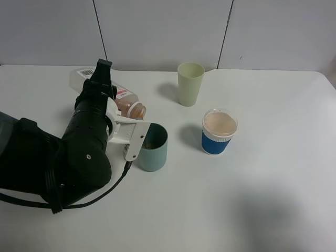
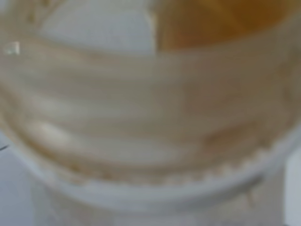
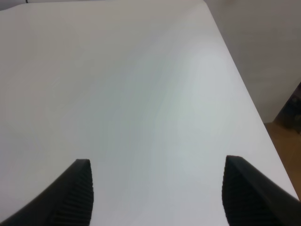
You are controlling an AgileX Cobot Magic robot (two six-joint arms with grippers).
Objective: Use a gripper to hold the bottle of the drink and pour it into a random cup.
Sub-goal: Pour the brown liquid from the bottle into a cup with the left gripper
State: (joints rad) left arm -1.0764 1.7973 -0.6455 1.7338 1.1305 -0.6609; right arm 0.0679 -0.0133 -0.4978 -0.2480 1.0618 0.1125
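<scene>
Exterior high, left fingers (image 1: 103, 70) clamp tilted bottle (image 1: 126, 100) by cup (image 1: 155, 153), left wrist only blurred neck (image 2: 141, 117), right fingers (image 3: 76, 197) spread

We see the bottle (image 2: 141, 117) so close that it fills the frame and everything is blurred. Its clear plastic neck carries several ridges curving across it, and on one side of them lies a thicker pale ring (image 2: 188, 186) with a finely notched edge. Brown drink (image 2: 221, 21) shows through the plastic on the ridges' other side, beside a pale patch (image 2: 94, 28) we cannot identify.
</scene>
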